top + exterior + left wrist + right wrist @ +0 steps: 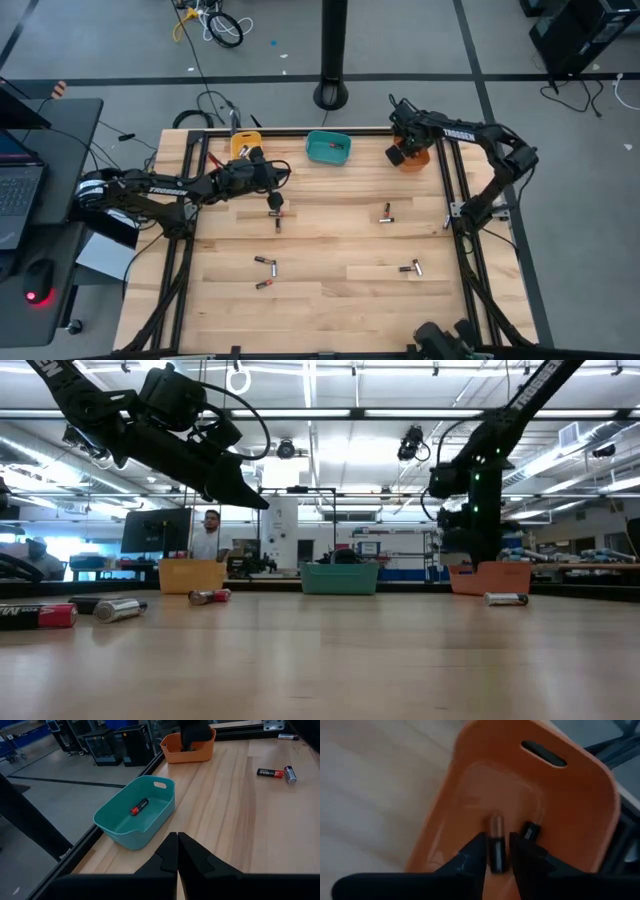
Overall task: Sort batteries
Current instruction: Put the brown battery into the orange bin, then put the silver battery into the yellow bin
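Right up against the wrist lens sits a black, copper-tipped battery, down in the orange bin with the right gripper straddling it. Honestly can't tell if it's clamped on it or has let go. So I'd call this the drop-off step. That bin stands well off to one side of the teal bin, and the yellow bin is on the other side. The left gripper hovers just beside the teal bin on the yellow side, pinched shut on nothing. Next move, I'd guess: lift the right one clear and go for a loose cell on the wood. Count: three bins, two arms, two batteries in orange counting the second one, one battery in teal, and roughly eight loose batteries on the table. Some are paired up, so I may be off.
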Available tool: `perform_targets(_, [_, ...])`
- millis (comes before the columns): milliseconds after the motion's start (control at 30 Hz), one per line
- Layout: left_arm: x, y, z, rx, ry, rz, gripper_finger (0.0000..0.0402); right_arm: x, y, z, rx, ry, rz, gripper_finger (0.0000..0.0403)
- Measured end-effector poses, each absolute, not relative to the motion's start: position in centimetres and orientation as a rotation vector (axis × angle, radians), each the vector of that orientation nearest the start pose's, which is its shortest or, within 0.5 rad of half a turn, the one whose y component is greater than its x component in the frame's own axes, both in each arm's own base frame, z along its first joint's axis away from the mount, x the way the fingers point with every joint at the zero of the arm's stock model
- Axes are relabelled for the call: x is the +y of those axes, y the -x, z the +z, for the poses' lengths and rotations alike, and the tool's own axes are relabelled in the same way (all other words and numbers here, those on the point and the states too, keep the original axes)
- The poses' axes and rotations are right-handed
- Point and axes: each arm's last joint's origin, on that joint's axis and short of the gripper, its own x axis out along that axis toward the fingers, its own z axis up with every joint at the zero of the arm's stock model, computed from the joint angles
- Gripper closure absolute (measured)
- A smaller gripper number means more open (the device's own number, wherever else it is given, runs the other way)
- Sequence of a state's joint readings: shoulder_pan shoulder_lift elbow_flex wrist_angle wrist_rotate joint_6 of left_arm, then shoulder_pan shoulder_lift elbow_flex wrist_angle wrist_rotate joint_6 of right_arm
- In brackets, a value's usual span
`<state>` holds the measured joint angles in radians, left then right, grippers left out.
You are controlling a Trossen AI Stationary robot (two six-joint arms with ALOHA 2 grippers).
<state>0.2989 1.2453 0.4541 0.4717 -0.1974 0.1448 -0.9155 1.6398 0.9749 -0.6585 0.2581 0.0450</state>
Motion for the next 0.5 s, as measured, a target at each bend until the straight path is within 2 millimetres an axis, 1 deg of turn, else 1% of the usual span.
perform_targets(100, [7.7,-22.9,19.1,0.357,-0.125,0.468,0.039,-22.0,-17.3,18.9,1.314,-0.404,-1.001,0.0351])
perform_targets(167, [7.7,-22.9,19.1,0.358,-0.129,0.467,0.039,-20.6,-17.4,20.2,1.325,-0.364,-0.961,0.0385])
perform_targets(200, [7.7,-22.9,19.1,0.358,-0.13,0.467,0.039,-19.8,-17.4,20.8,1.334,-0.348,-0.938,0.0391])
perform_targets(267, [7.7,-22.9,19.1,0.358,-0.13,0.467,0.039,-18.1,-17.3,21.9,1.361,-0.325,-0.89,0.0389])
perform_targets(333, [7.7,-22.9,19.1,0.358,-0.13,0.467,0.039,-16.3,-17.1,22.6,1.406,-0.35,-0.835,0.0388])
perform_targets(500, [7.7,-22.9,19.1,0.358,-0.131,0.467,0.039,-12.2,-17.0,23.1,1.568,-0.441,-0.796,0.0395])
